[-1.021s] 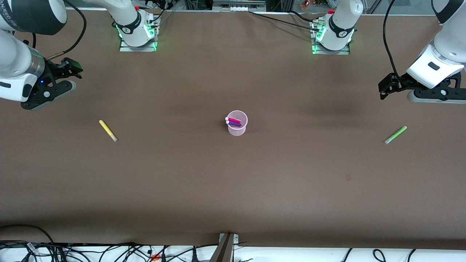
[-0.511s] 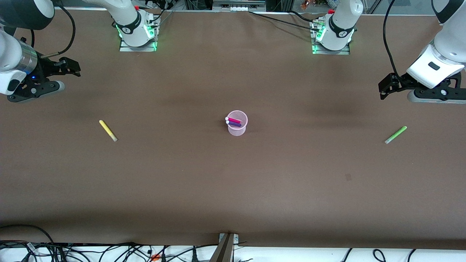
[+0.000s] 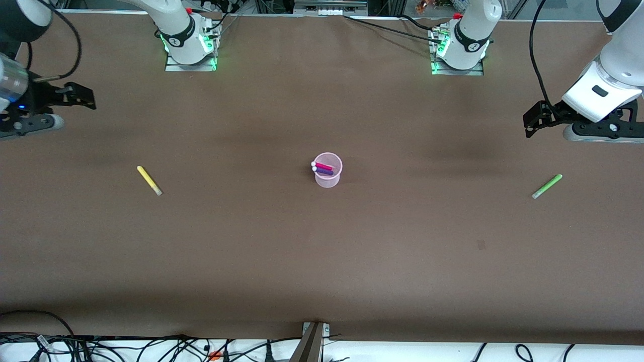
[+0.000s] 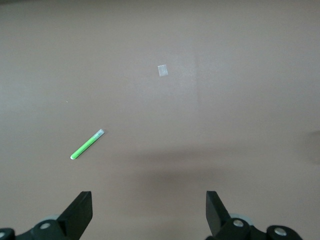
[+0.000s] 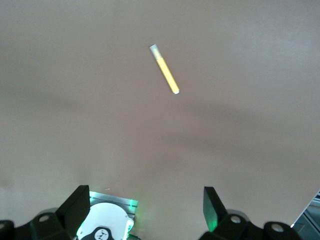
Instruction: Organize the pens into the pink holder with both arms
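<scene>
The pink holder (image 3: pixel 328 172) stands mid-table with the magenta pen (image 3: pixel 323 166) and the purple pen (image 3: pixel 323 171) leaning in it. The yellow pen (image 3: pixel 149 180) lies flat toward the right arm's end and also shows in the right wrist view (image 5: pixel 165 70). The light green pen (image 3: pixel 547 186) lies flat toward the left arm's end and also shows in the left wrist view (image 4: pixel 86 144). My right gripper (image 3: pixel 80 95) (image 5: pixel 145 197) is open and empty, raised over the table's edge at its end. My left gripper (image 3: pixel 533 119) (image 4: pixel 149 202) is open and empty, raised over the table at its end.
The two arm bases (image 3: pixel 190 45) (image 3: pixel 460 48) stand along the table's farthest edge. A small pale mark (image 3: pixel 481 245) (image 4: pixel 162 70) is on the brown table cover. Cables hang along the table's nearest edge (image 3: pixel 151 347).
My right gripper has drawn away from the yellow pen toward the table's edge at the right arm's end. The left arm, the pens and the holder have not moved.
</scene>
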`<state>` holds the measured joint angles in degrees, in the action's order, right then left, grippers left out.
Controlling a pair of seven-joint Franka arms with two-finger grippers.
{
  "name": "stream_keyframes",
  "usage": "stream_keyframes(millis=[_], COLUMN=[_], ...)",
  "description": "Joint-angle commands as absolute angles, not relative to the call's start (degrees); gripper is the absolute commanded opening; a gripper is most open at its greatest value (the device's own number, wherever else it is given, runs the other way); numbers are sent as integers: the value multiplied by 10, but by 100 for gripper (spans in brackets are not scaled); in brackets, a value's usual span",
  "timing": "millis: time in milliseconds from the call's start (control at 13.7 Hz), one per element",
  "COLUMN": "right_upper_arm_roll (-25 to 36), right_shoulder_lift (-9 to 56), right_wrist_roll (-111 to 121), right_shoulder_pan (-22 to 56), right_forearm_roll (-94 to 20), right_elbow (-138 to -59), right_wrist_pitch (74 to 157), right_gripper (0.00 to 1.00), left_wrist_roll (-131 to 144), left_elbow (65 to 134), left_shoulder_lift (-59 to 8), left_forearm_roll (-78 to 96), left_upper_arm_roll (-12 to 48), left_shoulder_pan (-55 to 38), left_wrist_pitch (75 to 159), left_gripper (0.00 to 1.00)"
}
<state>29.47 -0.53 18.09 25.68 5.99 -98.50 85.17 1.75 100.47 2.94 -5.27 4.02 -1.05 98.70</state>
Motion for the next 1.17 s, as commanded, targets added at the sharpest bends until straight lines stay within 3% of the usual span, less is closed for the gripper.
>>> stream_keyframes(millis=[0,292,438,730,1094], right_upper_arm_roll=[252,113,77,67,-6], right_shoulder_lift=[11,34,46,47,34], right_wrist_roll=[223,220,216,147,-25], right_shoulder_pan=[189,60,9,-10,-20], right_forearm_roll=[54,56,54,20,25], right_elbow=[-955,-931,-925,-931,-960], right_wrist_pitch=[850,837,837,845,846], right_gripper=[100,100,100,98,99], left_wrist_roll=[20,20,20,20,20], left_elbow=[984,972,962,960,959], left_shoulder_lift=[22,15,8,6,6], left_forearm_roll=[-43,-43,-43,-43,-43], left_upper_arm_roll=[40,41,41,41,42], left_shoulder_pan=[-12,-13,-13,-13,-13], left_wrist_pitch=[973,968,958,955,955], left_gripper=[100,100,100,100,100])
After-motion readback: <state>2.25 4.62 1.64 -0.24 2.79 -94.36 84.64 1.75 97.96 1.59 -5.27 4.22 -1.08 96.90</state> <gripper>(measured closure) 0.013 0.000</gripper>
